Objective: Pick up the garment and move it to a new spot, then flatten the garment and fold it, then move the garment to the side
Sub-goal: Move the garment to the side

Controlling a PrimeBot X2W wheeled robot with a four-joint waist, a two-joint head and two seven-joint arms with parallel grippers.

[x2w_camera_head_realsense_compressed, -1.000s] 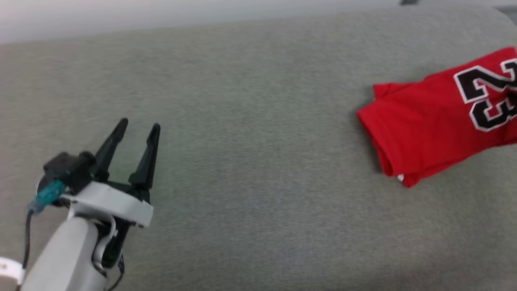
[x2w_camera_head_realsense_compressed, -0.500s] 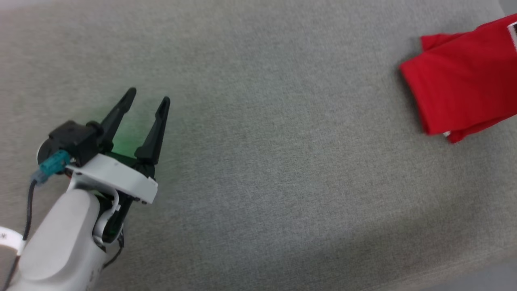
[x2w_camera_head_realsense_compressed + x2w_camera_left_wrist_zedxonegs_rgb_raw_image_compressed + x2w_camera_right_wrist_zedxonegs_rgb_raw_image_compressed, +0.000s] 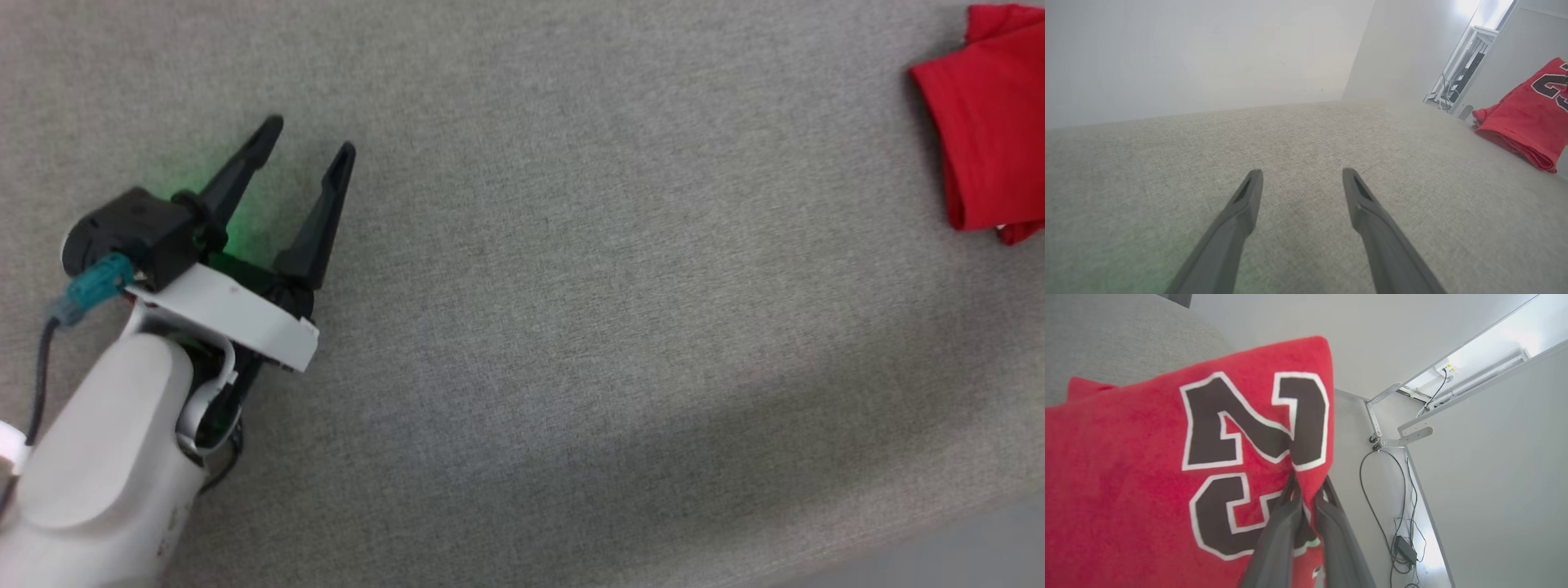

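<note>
Down low, left pincer (image 3: pixel 310 135) agape; right pincer (image 3: pixel 1309 479) tight on garment (image 3: pixel 1126 477).

- We are finding garment (image 3: pixel 992 122) running off right edge in head view, most of it being cut away.
- In left wrist view, right edge is slicing through garment (image 3: pixel 1523 122) and its chest lettering.
- In right wrist view, garment (image 3: pixel 1126 477) is spilling past left and bottom edges; cloth fold is swallowing tips of right gripper (image 3: pixel 1308 484).
- Forearm behind left gripper (image 3: pixel 310 135) is being cropped at lower-left corner of head view.
- We are failing to identify small dark box (image 3: pixel 1404 549) on floor cable: too small.
- Glare is washing out pale frame (image 3: pixel 1461 77).
</note>
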